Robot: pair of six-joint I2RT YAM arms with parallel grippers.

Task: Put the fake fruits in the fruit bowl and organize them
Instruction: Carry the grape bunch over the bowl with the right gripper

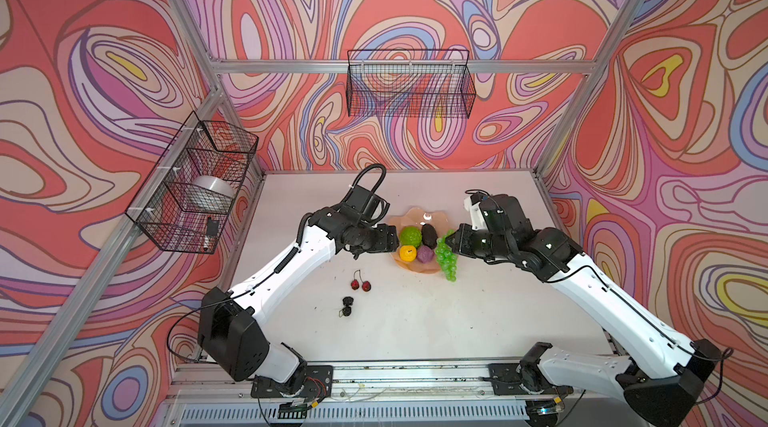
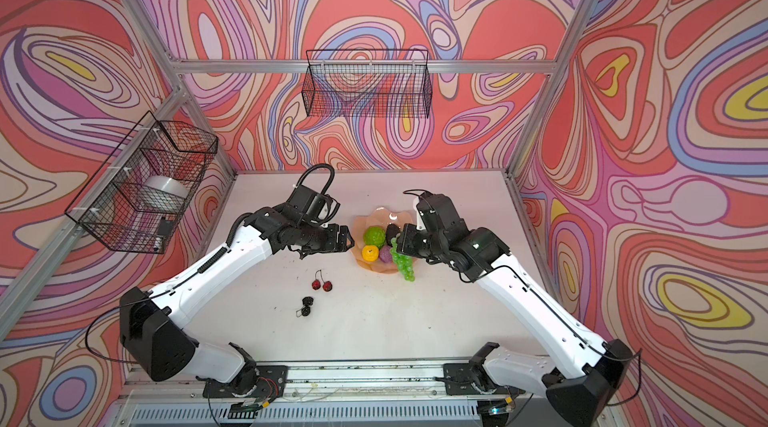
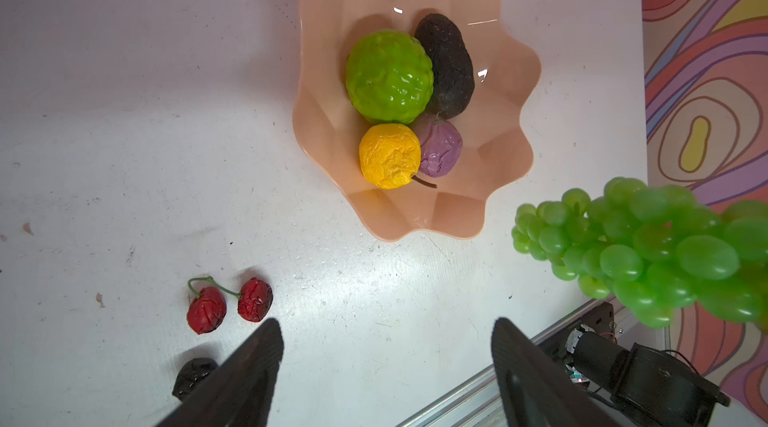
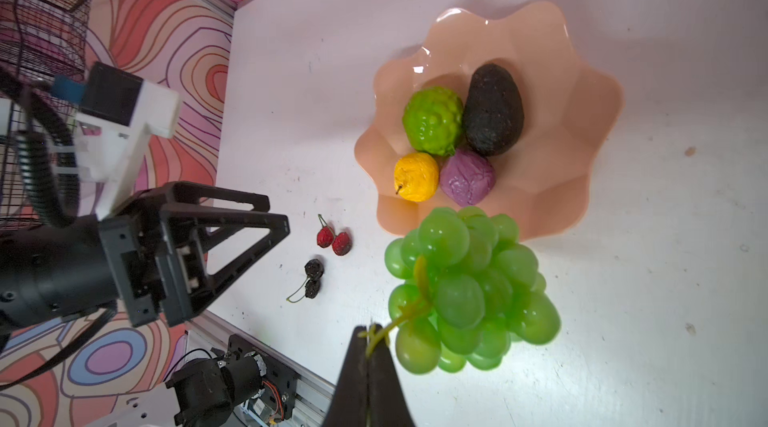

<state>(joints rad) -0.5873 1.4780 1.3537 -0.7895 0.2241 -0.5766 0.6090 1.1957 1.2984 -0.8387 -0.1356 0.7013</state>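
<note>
The right gripper (image 4: 370, 331), pinching only the thin stem of the translucent green plastic grape bunch (image 4: 461, 300), is dangling it at the rim of the scalloped peach-pink bowl (image 4: 561, 134), the left gripper (image 3: 384, 325) hovering spread and empty; the bunch may swing, slip free or land outside.

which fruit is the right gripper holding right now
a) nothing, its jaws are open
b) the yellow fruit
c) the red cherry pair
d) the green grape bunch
d: in the right wrist view the right gripper is shut on the stem of the green grape bunch, while the red cherry pair lies loose on the table.
</note>
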